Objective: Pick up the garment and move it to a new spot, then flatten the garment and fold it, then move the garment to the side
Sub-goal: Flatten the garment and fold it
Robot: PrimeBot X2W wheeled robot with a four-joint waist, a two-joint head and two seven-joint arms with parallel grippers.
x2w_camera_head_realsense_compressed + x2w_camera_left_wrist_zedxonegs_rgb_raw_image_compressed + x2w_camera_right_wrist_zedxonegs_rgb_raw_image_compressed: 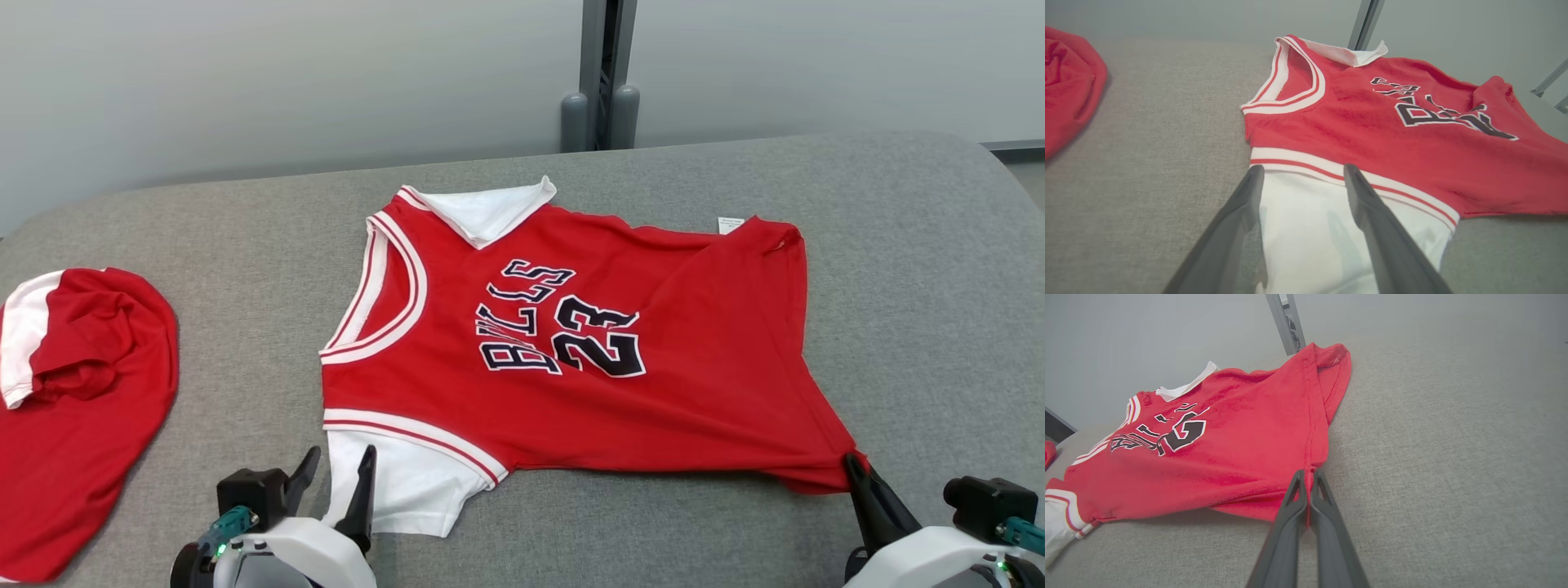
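Grey mat (898, 269): R gripper (1309, 475) tight on jersey (571, 408), L gripper (1303, 169) agape.

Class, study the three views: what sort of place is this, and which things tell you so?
Probably a robot test lab, not a home: a grey padded table against a bare pale wall with a metal post, and a red jersey laid out for folding.

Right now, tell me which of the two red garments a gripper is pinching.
The spread red jersey printed 23, its corner clamped by the right gripper; the crumpled red-and-white garment lies apart, untouched.
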